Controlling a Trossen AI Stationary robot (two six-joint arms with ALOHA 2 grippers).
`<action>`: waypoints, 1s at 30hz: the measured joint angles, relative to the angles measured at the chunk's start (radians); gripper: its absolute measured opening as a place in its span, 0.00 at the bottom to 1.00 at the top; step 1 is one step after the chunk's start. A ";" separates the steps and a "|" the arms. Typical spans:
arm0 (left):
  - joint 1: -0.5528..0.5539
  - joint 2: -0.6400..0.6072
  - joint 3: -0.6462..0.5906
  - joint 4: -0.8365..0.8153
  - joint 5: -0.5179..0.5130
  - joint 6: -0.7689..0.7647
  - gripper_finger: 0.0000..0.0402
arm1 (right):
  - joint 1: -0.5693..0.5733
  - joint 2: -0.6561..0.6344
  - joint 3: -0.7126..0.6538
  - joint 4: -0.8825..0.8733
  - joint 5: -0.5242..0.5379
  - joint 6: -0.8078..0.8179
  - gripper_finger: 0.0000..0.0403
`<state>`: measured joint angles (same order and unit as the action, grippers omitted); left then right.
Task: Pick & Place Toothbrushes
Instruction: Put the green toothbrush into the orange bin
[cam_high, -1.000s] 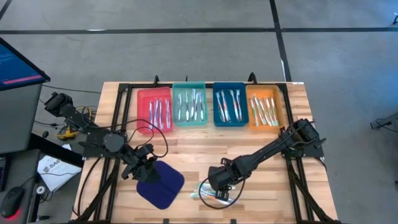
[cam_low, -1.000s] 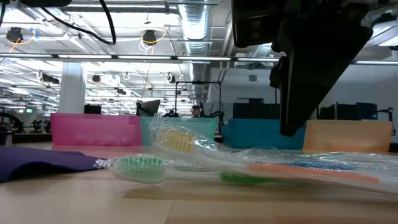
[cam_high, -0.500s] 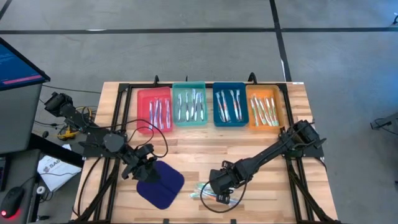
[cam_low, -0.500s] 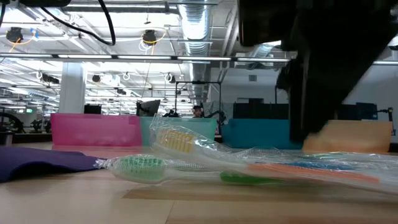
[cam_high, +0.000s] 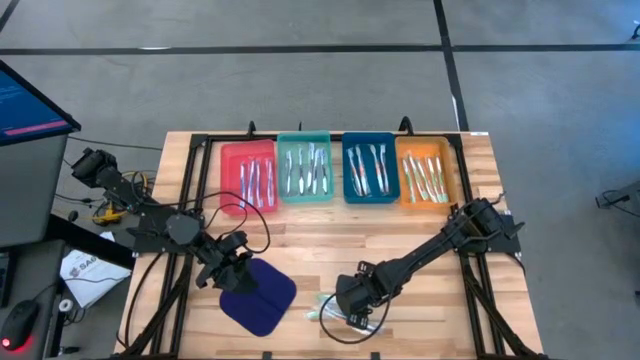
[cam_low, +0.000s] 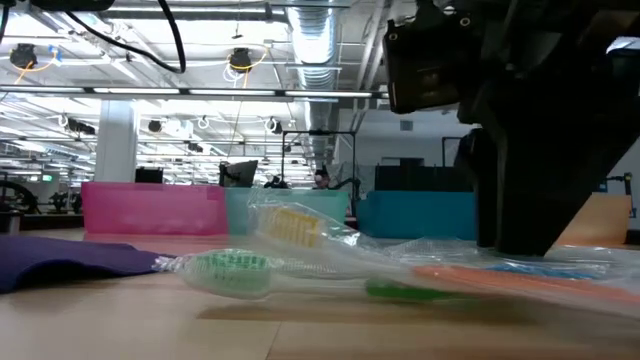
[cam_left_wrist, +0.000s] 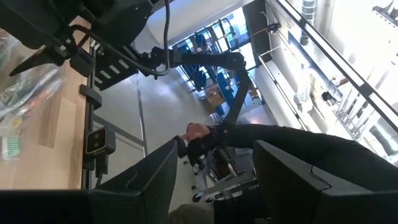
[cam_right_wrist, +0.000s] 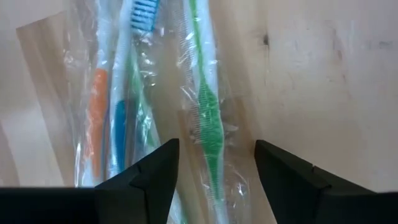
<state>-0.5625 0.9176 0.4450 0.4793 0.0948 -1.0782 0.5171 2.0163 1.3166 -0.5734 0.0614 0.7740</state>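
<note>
At the near left of the wooden surface (cam_high: 300, 235), my left claw (cam_high: 237, 272) hangs at the far edge of the dark blue cloth pad (cam_high: 257, 297), its fingers spread with nothing between them. Along the far side sit four trays in a row: the red tray (cam_high: 249, 175), the teal tray (cam_high: 304, 169), the blue tray (cam_high: 369, 168) and the orange tray (cam_high: 427, 172), each with toothbrushes lying lengthwise in it. Near the front edge, right of the pad, lies a small heap of wrapped toothbrushes (cam_high: 340, 316) in clear plastic. My right claw (cam_high: 352, 300) is down over that heap, fingers spread and straddling the wrappers without pinching any of them. Past my right fingers I see a green-handled toothbrush (cam_right_wrist: 208, 118) lying between them, and just beside it an orange-handled toothbrush (cam_right_wrist: 96, 118) and a blue-handled toothbrush (cam_right_wrist: 121, 134). From surface height, a green brush head (cam_low: 230, 268) and a yellow brush head (cam_low: 293, 226) show inside the crinkled wrap.
</note>
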 joint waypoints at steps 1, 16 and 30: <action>0.000 0.000 0.000 0.000 0.000 0.000 0.51 | -0.001 0.000 0.000 -0.004 0.008 0.012 0.50; 0.000 0.000 0.000 0.000 -0.016 0.004 0.51 | -0.102 0.000 0.002 -0.081 -0.111 0.213 0.06; 0.000 0.000 0.000 0.000 -0.020 0.027 0.51 | -0.205 -0.134 0.078 -0.011 -0.103 0.342 0.04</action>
<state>-0.5625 0.9173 0.4450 0.4793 0.0746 -1.0517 0.3119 1.8825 1.3941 -0.5848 -0.0412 1.1164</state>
